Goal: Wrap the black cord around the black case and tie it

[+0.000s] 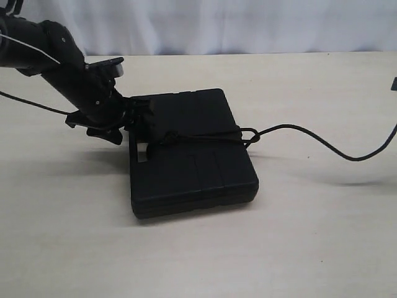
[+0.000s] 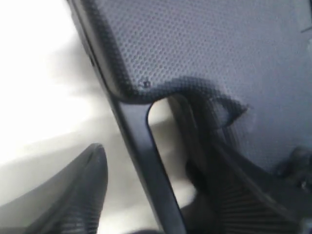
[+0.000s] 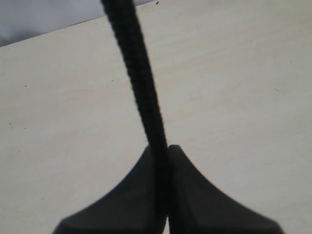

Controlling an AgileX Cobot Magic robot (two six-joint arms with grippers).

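Observation:
The black case (image 1: pixel 192 155) lies flat mid-table, its slot handle facing my left arm. The black cord (image 1: pixel 310 133) crosses the lid, forms a small loop at the case's right side and trails off to the right edge of the exterior view. My left gripper (image 1: pixel 133 121) stands open at the handle edge. In the left wrist view the handle bar (image 2: pixel 139 131) runs between its two fingers, one finger (image 2: pixel 83 195) outside the case (image 2: pixel 204 48) and the other by the slot. My right gripper (image 3: pixel 160 148) is shut on the cord (image 3: pixel 139 73) above bare table.
The pale wooden table (image 1: pixel 74 236) surrounds the case. A white backdrop (image 1: pixel 248 25) runs along the far edge. My left arm (image 1: pixel 56 56) reaches in from the upper left, with a thin cable of its own hanging under it.

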